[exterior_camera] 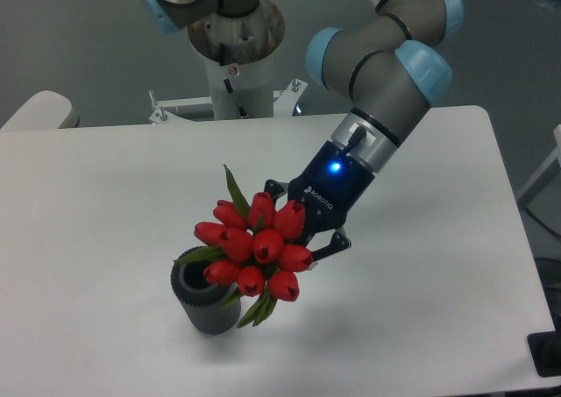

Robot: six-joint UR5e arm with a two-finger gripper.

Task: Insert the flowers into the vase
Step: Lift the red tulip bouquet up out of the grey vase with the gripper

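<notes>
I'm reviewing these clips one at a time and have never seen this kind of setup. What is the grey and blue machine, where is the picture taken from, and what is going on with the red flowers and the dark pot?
It is a jointed robot arm, filmed by one fixed camera looking down at a white table from the front. At the arm's end is a two-finger gripper, which appears closed on a bunch of red tulips; its fingertips are hidden behind the blooms. The bunch hangs tilted just above and beside the mouth of a dark grey ribbed vase standing upright on the table. The stems are hidden, so I cannot tell whether they have entered the vase.
</notes>
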